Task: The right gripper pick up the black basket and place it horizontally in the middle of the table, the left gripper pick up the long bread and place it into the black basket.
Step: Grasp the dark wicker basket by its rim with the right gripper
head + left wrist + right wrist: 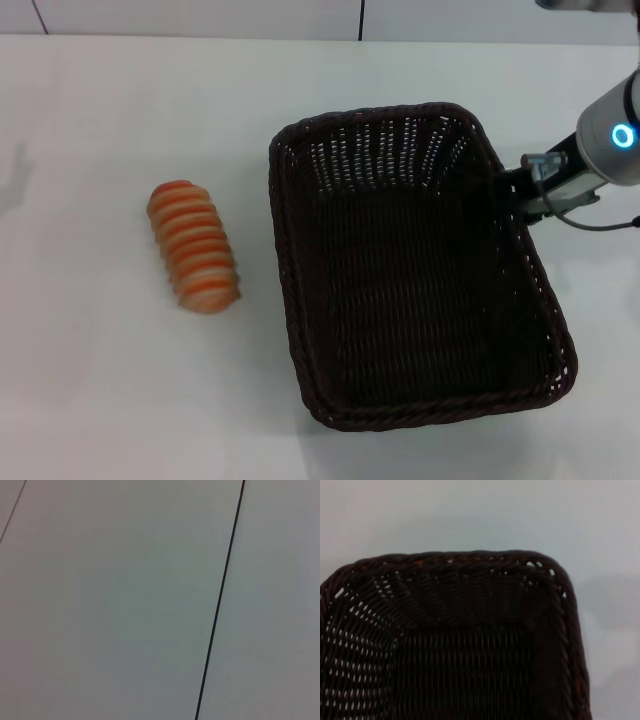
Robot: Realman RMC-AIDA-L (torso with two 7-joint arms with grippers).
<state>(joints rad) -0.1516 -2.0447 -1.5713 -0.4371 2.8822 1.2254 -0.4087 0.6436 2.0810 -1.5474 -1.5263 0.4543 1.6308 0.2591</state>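
Observation:
The black basket [287, 262] stands empty on the white table [90, 400], right of centre, its long side running away from me. The long bread [193, 246], orange with cream stripes, lies on the table to the basket's left, a short gap apart. My right gripper [512, 190] is at the far part of the basket's right rim, on the arm with the blue ring [623, 136]. The right wrist view looks down into one end of the basket [465, 557]. My left gripper is out of view.
The left wrist view shows only a pale flat surface crossed by a thin dark seam [220, 605]. Bare tabletop lies left of the bread and in front of it. A panelled wall [200, 15] runs behind the table's far edge.

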